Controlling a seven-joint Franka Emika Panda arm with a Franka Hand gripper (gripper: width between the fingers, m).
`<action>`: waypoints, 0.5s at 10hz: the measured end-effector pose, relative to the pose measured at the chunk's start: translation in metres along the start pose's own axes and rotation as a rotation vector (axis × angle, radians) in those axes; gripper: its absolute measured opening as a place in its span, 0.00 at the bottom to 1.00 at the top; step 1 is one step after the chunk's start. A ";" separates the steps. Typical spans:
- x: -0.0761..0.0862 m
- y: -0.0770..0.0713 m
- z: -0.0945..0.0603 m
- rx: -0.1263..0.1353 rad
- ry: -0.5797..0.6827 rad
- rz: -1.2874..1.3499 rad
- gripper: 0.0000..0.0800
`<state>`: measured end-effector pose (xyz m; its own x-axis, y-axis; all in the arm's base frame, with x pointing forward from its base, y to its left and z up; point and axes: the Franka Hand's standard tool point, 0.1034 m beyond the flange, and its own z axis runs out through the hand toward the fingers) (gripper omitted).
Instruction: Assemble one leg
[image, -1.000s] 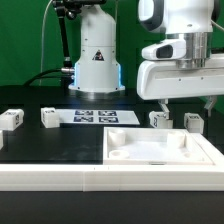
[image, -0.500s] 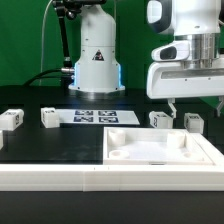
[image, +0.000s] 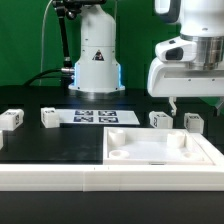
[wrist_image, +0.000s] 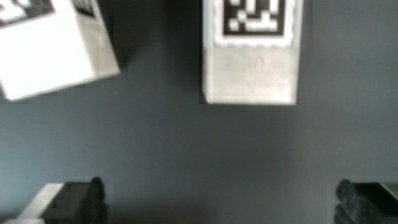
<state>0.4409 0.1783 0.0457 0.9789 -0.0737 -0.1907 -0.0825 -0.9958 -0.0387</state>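
Several white legs with marker tags lie on the black table. Two are at the exterior view's left (image: 11, 119) (image: 49, 116). Two are at its right (image: 160, 119) (image: 194, 121). My gripper (image: 196, 103) hangs open and empty above the right pair. In the wrist view one leg (wrist_image: 249, 55) lies ahead of my gripper (wrist_image: 222, 205), with a second leg (wrist_image: 54, 50) beside it. Both fingertips (wrist_image: 71, 200) are far apart with only bare table between them. The large white tabletop panel (image: 205, 152) with round sockets lies in front.
The marker board (image: 95, 116) lies flat between the left and right legs. The robot's base (image: 96, 55) stands behind it with cables. A white ledge (image: 50, 178) runs along the front edge.
My gripper has shifted slightly toward the exterior view's right. It stays open. The legs and the tabletop panel have not moved.
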 end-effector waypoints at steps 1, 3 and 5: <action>0.001 0.002 0.000 -0.010 -0.053 -0.003 0.81; -0.002 0.007 0.001 -0.035 -0.188 0.000 0.81; 0.000 0.003 0.003 -0.054 -0.295 -0.001 0.81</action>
<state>0.4400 0.1754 0.0426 0.8816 -0.0622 -0.4680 -0.0639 -0.9979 0.0121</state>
